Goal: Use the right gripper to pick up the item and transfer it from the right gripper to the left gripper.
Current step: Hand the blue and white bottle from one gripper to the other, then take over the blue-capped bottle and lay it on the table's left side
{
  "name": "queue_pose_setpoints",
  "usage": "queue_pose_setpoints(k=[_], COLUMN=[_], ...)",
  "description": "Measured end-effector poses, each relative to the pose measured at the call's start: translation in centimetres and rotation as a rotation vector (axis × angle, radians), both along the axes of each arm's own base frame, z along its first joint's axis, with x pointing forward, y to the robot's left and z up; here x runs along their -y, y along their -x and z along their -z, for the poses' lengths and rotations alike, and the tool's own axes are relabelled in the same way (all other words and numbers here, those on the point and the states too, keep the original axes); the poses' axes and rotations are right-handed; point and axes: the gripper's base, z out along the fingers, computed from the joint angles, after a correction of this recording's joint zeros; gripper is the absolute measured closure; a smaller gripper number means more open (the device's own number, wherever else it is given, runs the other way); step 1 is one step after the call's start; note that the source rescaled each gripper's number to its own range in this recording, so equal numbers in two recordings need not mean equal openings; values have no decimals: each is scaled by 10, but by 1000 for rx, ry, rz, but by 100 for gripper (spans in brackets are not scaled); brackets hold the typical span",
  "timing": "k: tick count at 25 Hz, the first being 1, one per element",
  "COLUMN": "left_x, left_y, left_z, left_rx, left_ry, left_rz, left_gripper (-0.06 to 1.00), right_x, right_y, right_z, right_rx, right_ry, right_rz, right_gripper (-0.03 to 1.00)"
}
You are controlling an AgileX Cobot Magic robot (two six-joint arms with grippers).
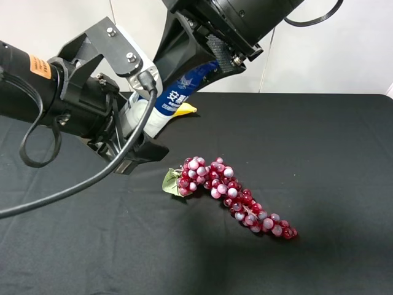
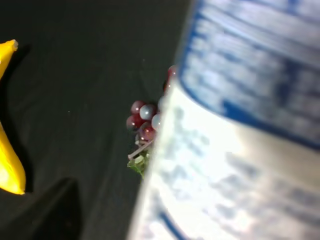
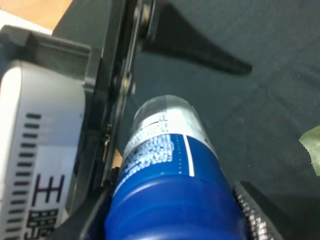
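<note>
The bottle point(image 1: 179, 93) hangs tilted in the air above the black table; its label is blue and its lower body white. My right gripper point(image 1: 202, 61) is shut on its blue upper part, also seen in the right wrist view point(image 3: 170, 215). My left gripper point(image 1: 138, 126) has its jaws around the bottle's white lower end. In the right wrist view one left finger point(image 3: 200, 50) stands apart from the bottle point(image 3: 165, 165), so the left gripper looks open. In the left wrist view the blurred bottle point(image 2: 240, 140) fills the right half of the frame and no fingers show.
A red grape bunch point(image 1: 227, 190) with a green leaf lies mid-table and also shows in the left wrist view point(image 2: 145, 120). A yellow banana point(image 1: 186, 109) lies behind the bottle, mostly hidden, and shows in the left wrist view point(image 2: 7, 160). A cable loops under the left arm point(image 1: 37, 141).
</note>
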Motion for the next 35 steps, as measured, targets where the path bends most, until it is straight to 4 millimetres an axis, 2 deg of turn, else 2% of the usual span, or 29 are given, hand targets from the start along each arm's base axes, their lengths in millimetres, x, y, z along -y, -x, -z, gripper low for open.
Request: queue_pose_setpoints(k=[1,3,17,18,19,20,21,22,24,26,35], left_x=[0,0,1,1,1,0,0,0,0,0,0], left_y=[1,1,3,3,3,3,3,3,3,3,3], left_z=[0,0,0,0,1,1,1,1,1,1,1], left_rx=[-4,0,-4,-7,-15,-17,-17,-17,-18,-19,-19], left_ry=[2,-7,-22,-20,-19,-20,-20,-20,-20,-19,-19], left_rz=[1,13,35,32,27,24,23,24,23,21,21], left_gripper=[52,85,85,88,94,94,94,94,94,94,94], right_x=[0,-1,-1,-1,1,2,3,4,5,6,11], right_y=[0,-1,-1,-1,-1,-1,-2,-2,-1,-1,-1], right_z=[0,0,1,1,1,3,3,4,5,4,-1], right_rx=[1,0,-5,-5,4,20,29,35,37,39,71], right_ry=[0,-5,-3,-1,12,38,52,64,79,81,146], right_rz=[1,4,6,5,2,-1,-3,-6,-13,-13,-48], right_gripper=[92,92,91,75,50,29,16,8,1,-2,-3])
